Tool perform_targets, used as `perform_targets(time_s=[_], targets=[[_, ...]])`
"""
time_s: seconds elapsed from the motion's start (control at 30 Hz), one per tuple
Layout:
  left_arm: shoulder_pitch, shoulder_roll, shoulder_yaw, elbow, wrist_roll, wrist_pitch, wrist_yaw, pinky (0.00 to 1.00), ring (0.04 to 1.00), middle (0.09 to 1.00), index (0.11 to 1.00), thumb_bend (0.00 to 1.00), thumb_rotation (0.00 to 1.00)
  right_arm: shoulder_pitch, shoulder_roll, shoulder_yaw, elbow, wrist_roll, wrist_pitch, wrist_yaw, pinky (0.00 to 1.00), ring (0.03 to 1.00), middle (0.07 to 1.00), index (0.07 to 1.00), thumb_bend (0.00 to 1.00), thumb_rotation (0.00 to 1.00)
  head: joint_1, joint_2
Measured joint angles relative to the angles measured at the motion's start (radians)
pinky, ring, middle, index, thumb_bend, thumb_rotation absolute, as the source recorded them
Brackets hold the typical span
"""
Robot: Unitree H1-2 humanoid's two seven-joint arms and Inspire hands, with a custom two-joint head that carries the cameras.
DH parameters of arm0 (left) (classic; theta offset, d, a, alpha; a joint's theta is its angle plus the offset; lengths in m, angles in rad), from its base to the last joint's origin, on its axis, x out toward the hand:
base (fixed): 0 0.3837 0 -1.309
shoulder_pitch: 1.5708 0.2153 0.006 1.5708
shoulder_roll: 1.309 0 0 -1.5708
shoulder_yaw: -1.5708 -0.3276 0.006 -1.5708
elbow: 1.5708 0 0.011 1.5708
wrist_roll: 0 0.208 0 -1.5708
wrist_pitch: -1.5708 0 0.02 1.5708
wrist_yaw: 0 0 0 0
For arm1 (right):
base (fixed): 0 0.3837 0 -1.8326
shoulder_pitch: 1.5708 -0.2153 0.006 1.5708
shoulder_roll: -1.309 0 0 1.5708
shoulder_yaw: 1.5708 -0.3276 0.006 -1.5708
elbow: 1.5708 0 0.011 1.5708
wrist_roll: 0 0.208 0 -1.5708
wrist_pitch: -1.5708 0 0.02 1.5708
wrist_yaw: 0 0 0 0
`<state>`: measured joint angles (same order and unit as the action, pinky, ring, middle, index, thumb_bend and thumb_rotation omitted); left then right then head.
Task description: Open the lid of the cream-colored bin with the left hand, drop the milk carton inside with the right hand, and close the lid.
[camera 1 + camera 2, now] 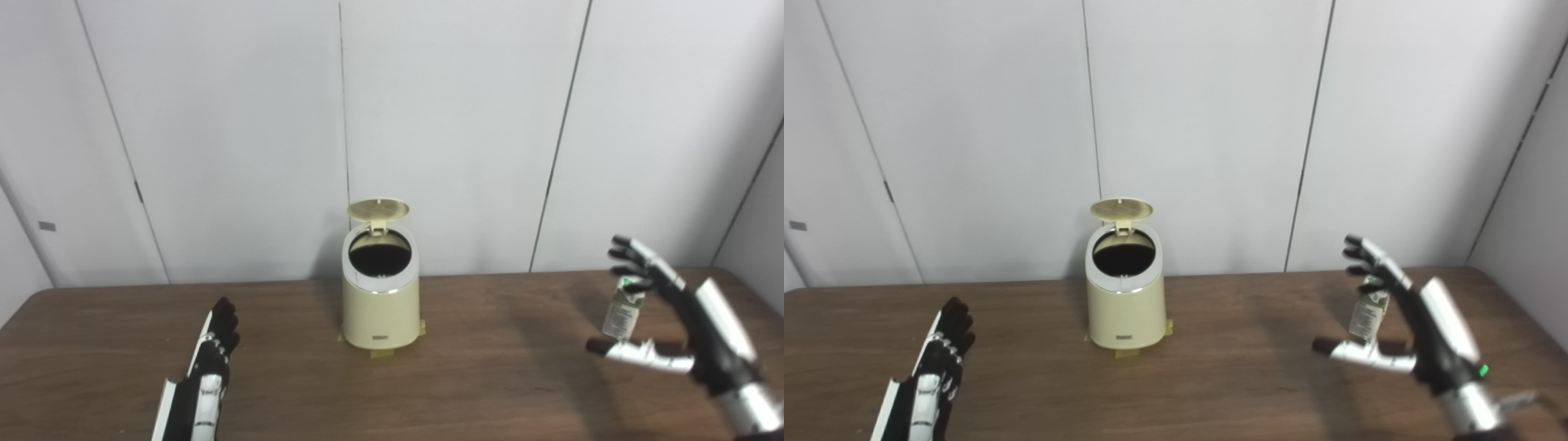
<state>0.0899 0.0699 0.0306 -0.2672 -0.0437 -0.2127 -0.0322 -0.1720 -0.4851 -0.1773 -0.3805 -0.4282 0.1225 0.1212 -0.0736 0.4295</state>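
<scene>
You see the cream-colored bin (pixel 381 300) standing upright near the back middle of the desk (pixel 490 367), close to the white panel wall (pixel 459 122). Its lid (pixel 378 210) is up, hinged at the rear, underside facing you, and the dark round opening is exposed. Strips of yellowish tape (pixel 383 352) show at the bin's base on the desk.

Your left hand (pixel 215 343) is raised over the desk to the left of the bin and well apart from it, fingers (pixel 225 312) straight, held together and pointing toward the wall; it holds nothing.

Your right hand (pixel 680 318) is at the far right, raised above the desk, well apart from the bin. The milk carton (pixel 623 309) stands upright on the desk beyond its curled upper fingers (pixel 643 260) and the thumb stretched out below. The fingers are open in front of the carton, not around it.

Differences between views: the left eye view shows a little more of the carton's green-and-white top and printed face. The right eye view shows the right wrist more fully, with a small green light (pixel 1483 370) on it, and more of the side wall at the right. The left eye view shows a small grey plate (pixel 46 226) on the left wall panel more clearly inside the frame.
</scene>
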Motion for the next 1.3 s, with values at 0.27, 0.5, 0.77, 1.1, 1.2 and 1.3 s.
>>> perform_targets(time_s=[0.27, 0.5, 0.77, 1.1, 1.2, 1.3], targets=[[0.005, -0.002, 0.013, 0.026, 0.005, -0.012, -0.008, 1.00, 1.000, 1.000, 1.000, 0.48, 0.88, -0.138, -0.128, 0.024, 0.021, -0.142, 0.172, 0.083, 0.66, 0.785, 0.851, 0.890, 1.00, 0.34, -0.003, 0.008], [0.006, -0.009, 0.005, 0.046, 0.043, -0.081, 0.001, 1.00, 1.000, 1.000, 1.000, 0.45, 0.88, -0.190, -0.142, 0.023, 0.168, -0.102, 0.171, 0.079, 0.69, 0.824, 0.888, 0.907, 1.00, 0.24, -0.006, 0.015], [0.013, -0.009, 0.010, 0.056, 0.013, -0.081, 0.003, 1.00, 1.000, 1.000, 1.000, 0.49, 0.88, -0.212, 0.026, -0.133, 0.499, 0.224, -0.042, -0.086, 0.79, 0.850, 0.866, 0.891, 0.84, 0.20, -0.017, 0.023], [0.013, -0.005, 0.038, 0.074, 0.011, -0.112, 0.020, 1.00, 1.000, 1.000, 1.000, 0.53, 0.87, -0.221, 0.044, -0.102, 0.771, 0.283, -0.187, -0.145, 0.83, 0.867, 0.889, 0.907, 0.89, 0.29, -0.026, 0.022], [0.013, -0.005, 0.035, 0.080, 0.013, -0.116, 0.019, 1.00, 1.000, 1.000, 1.000, 0.54, 0.88, -0.238, 0.023, -0.087, 0.867, 0.287, -0.249, -0.159, 0.82, 0.859, 0.881, 0.906, 0.97, 0.36, -0.022, 0.022], [0.013, -0.005, 0.037, 0.087, 0.019, -0.116, 0.022, 1.00, 1.000, 1.000, 1.000, 0.56, 0.88, -0.258, 0.005, -0.067, 0.981, 0.300, -0.325, -0.157, 0.83, 0.878, 0.895, 0.907, 0.99, 0.38, -0.014, 0.018]])
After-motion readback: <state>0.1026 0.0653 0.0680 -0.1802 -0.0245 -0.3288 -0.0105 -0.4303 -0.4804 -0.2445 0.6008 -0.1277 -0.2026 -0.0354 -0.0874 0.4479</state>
